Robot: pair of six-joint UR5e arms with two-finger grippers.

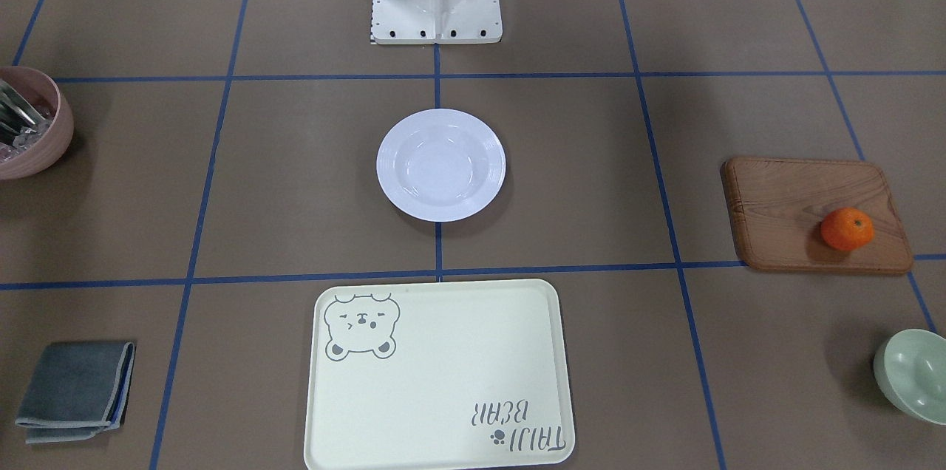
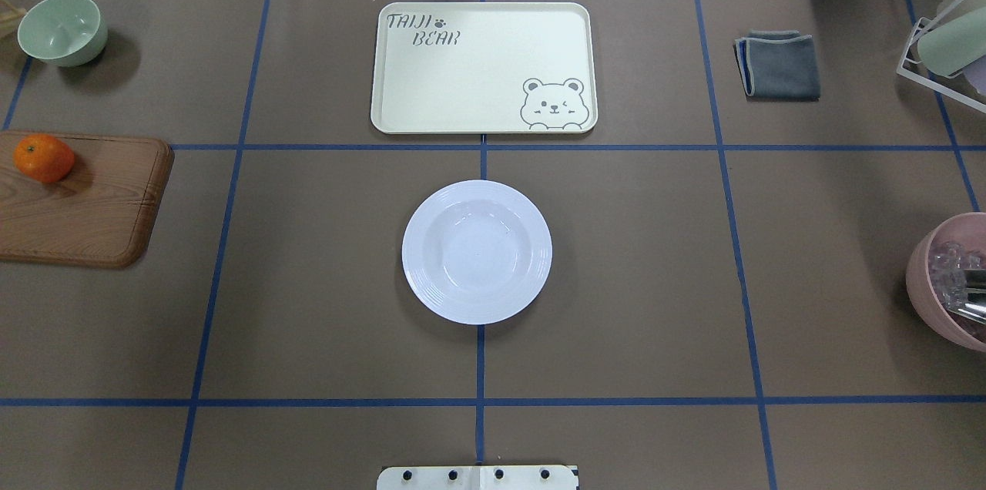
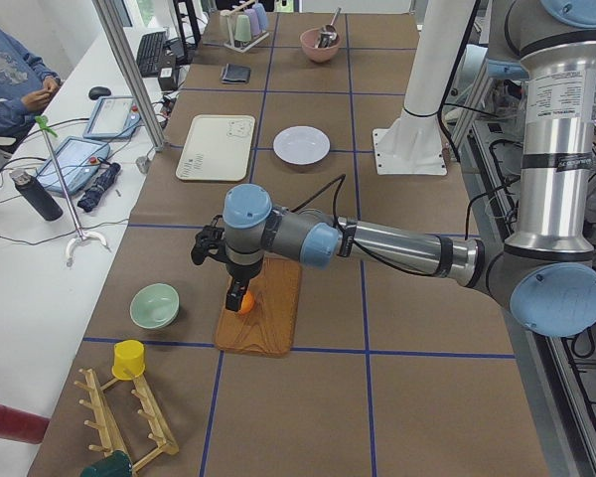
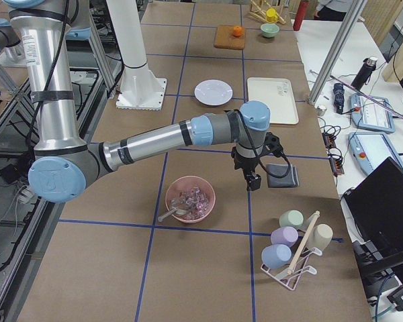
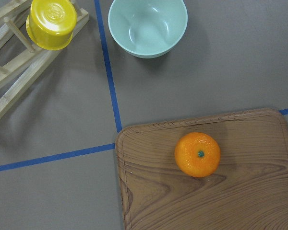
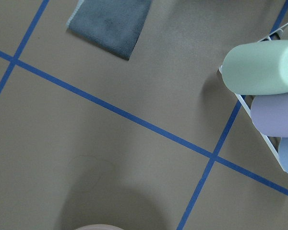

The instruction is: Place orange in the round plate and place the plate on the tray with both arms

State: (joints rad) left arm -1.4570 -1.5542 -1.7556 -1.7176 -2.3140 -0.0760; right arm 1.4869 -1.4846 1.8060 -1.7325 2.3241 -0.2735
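Nearest the lens, the tray (image 1: 443, 381) was pictured at lower centre, the round plate (image 1: 441, 165) at mid-frame. The orange (image 1: 847, 228) was seen on a wooden board (image 1: 783, 204) at right, below the left gripper (image 3: 235, 288); whether it or the right gripper (image 4: 250, 180) was open could not be told.

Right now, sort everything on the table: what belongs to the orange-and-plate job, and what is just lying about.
Job: orange, plate, tray.
Lying about: wooden board under the orange, green bowl, pink bowl, grey cloth, yellow cup, pastel cups.
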